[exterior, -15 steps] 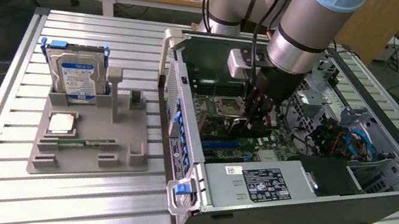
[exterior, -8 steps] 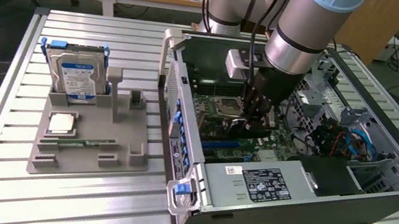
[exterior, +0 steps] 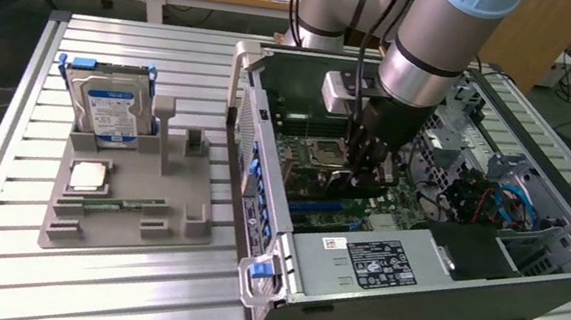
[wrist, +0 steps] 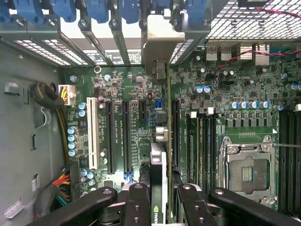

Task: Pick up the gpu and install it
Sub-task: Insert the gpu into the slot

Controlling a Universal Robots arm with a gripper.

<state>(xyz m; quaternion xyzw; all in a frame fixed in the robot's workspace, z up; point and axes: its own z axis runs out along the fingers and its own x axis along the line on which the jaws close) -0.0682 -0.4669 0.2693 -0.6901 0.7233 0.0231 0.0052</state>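
Observation:
The gpu (wrist: 159, 162) appears edge-on in the wrist view as a thin card. Its pale metal bracket (wrist: 157, 44) reaches up to the slotted rear wall of the case. My gripper (wrist: 160, 200) is shut on the gpu, with one black finger (wrist: 136, 202) on each side. In the exterior view my gripper (exterior: 363, 171) is low inside the open computer case (exterior: 418, 273), just over the green motherboard (exterior: 315, 191). The card stands upright along a long expansion slot. Whether it sits in the slot I cannot tell.
Black expansion slots (wrist: 111, 136) and the bare processor socket (wrist: 249, 169) lie on either side of the card. Blue clips (wrist: 99, 9) line the rear wall. On the exterior view's left, a grey holder (exterior: 135, 226) carries a hard drive (exterior: 109, 109), a chip (exterior: 88, 175) and a memory stick (exterior: 121, 204).

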